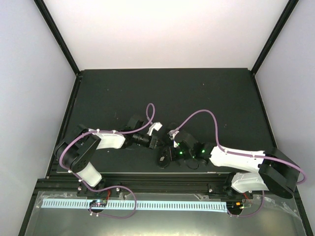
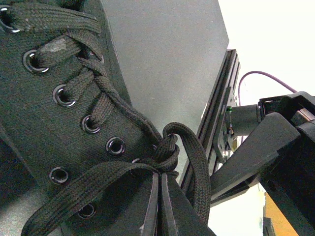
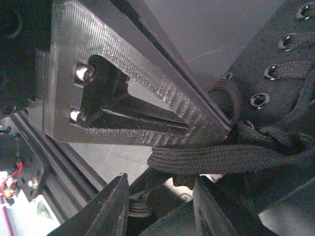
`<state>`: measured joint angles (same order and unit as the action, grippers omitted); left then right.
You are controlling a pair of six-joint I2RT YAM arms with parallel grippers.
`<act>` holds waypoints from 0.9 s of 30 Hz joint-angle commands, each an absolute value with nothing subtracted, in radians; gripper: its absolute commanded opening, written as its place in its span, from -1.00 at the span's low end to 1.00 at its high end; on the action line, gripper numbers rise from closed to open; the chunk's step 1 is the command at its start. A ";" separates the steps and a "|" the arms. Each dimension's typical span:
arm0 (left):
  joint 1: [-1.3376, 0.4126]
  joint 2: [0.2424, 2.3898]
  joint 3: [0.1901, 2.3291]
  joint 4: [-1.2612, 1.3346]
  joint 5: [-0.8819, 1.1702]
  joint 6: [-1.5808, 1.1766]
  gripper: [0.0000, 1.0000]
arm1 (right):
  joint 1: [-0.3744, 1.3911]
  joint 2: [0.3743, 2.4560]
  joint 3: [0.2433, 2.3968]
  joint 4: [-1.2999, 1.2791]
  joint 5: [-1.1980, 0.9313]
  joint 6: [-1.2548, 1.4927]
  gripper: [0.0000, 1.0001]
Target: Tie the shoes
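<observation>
In your left wrist view the shoe [image 2: 44,113] runs off the top and left edges, so neither toe nor heel shows. The lace [image 2: 103,177] vanishes between the pressed-together fingers of the left gripper [image 2: 158,184] (the bottom edge cuts them short). In the right wrist view the shoe leaves by the right edge, and the right gripper [image 3: 161,187] shows only its fingertips. From above, the black shoe on the black table [image 1: 197,93] is too small for you to read its laces.

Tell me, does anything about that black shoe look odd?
Nothing damaged or spilled. The small black canvas lace-up shoe has an unfinished tie: its thin black laces make one loose knot with a single loop, no bow. One lace shows a pale scuffed patch near an upper eyelet.
</observation>
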<state>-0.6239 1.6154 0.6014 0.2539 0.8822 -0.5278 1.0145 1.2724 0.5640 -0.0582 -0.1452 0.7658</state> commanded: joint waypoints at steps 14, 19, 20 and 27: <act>-0.629 1.582 0.598 0.285 0.858 -0.532 -0.97 | 1.033 1.261 0.588 -0.076 -0.120 0.788 -0.97; -0.605 1.564 0.584 0.270 0.836 -0.518 -0.97 | 1.032 1.201 0.592 -0.224 0.001 0.794 -0.97; -0.595 1.560 0.582 0.266 0.836 -0.515 -0.97 | 1.032 1.194 0.591 -0.252 0.022 0.793 -0.97; -0.562 1.545 0.571 0.230 0.836 -0.483 -0.97 | 1.022 1.168 0.568 -0.346 0.078 0.804 -0.97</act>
